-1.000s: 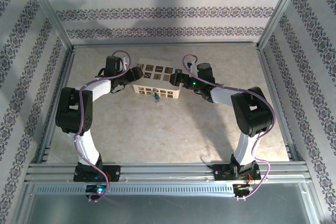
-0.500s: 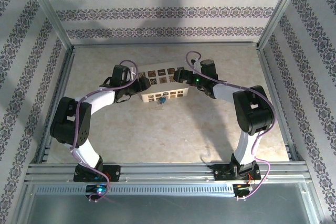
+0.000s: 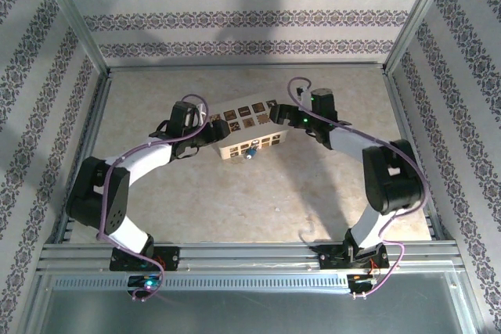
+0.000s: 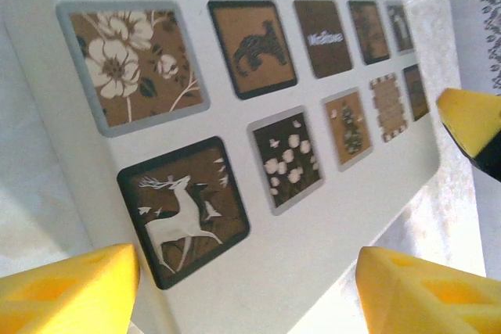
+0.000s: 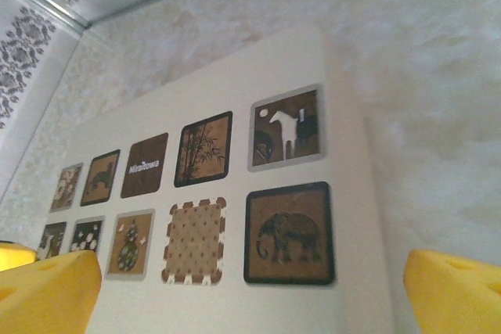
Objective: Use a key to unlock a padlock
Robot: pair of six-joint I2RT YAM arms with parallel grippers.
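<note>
A white box [image 3: 249,114] with rows of picture tiles lies tilted at the middle back of the table. On its front face hangs a small padlock [image 3: 250,151] with a blue key at it; it is too small to tell how far the key sits in. My left gripper [image 3: 217,132] straddles the box's left end, its yellow fingers [image 4: 70,291] on either side of the box [image 4: 329,232], part open. My right gripper [image 3: 275,117] stands wide open at the right end, over the box [image 5: 235,303] by the elephant tile.
The beige table [image 3: 258,201] is walled by a metal frame [image 3: 407,29] and patterned panels on three sides. Both arms reach in from the near rail [image 3: 250,256] and arch toward the box.
The box has shifted right and turned, its right end now farther back. Both grippers moved with it, the left arm shifting right and slightly back.
</note>
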